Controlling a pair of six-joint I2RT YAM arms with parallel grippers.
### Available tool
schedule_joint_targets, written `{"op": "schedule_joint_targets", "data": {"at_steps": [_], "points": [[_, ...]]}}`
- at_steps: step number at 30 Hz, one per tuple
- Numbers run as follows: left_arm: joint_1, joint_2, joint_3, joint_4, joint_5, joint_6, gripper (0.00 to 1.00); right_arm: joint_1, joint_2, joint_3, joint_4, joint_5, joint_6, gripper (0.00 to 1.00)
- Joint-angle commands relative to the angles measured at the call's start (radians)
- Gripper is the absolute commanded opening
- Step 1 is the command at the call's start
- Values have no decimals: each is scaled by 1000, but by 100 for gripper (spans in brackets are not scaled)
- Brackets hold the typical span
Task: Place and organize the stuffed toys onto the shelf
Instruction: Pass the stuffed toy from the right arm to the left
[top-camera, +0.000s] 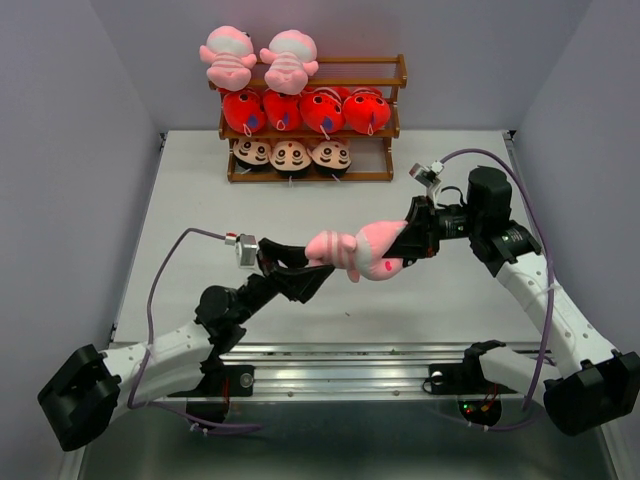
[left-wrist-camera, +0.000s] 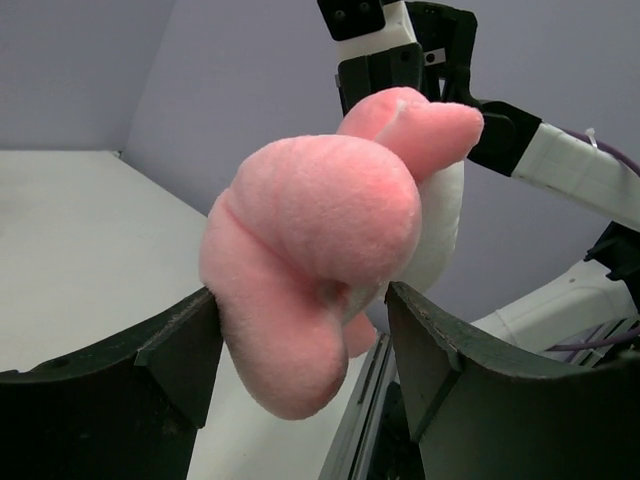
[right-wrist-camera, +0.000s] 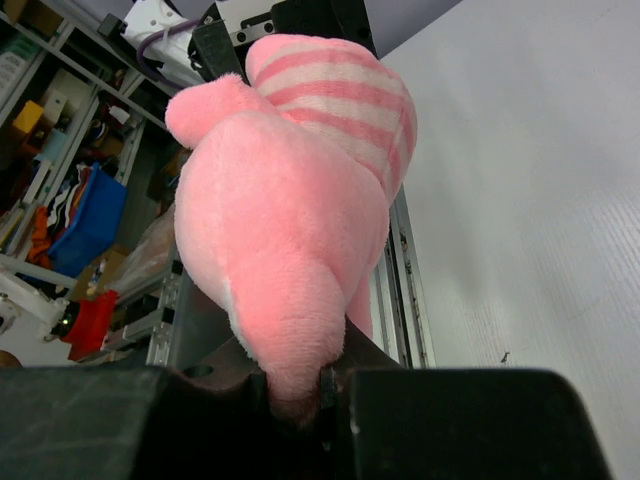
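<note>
- Top view: the pink toy hangs above the counter, between the left tool and the right tool.
- Top view: the shelf stands well beyond both tools. Its upper tier carries two pink toys, the middle tier four red fish, and the lower tier three boy dolls.
- Left wrist view: the left tool has its jaws spread wide, one on each side of the rounded end of the pink toy. The plush touches one jaw, but no squeeze is visible, so treat this tool as not gripping.
- Right wrist view: the right tool is clamped on a narrow end of the pink toy. The striped part lies farthest from the tool.
- Status (judgement): nine toys are shelved and one is left. Remaining step: carry it to the free space on the upper tier, beside the two pink toys.
</note>
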Motion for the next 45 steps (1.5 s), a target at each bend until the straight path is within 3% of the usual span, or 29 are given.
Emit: {"op": "schedule_joint_targets", "data": {"at_steps": [1,8,18,32,45], "points": [[-4,30,52,353,21,6,75,-4,-8,-13,29,-10,-4,13],[-4,79,78,364,43,24,83,-4,-19,-20,29,-16,-5,12],[-4,-41,105,102,10,161,89,-4,-26,-22,27,-19,-11,4],[-2,-7,138,-7,72,203,89,-4,-31,-8,29,-35,-10,1],[-4,-33,64,-65,-22,195,91,-13,-29,23,29,-56,-13,1]]}}
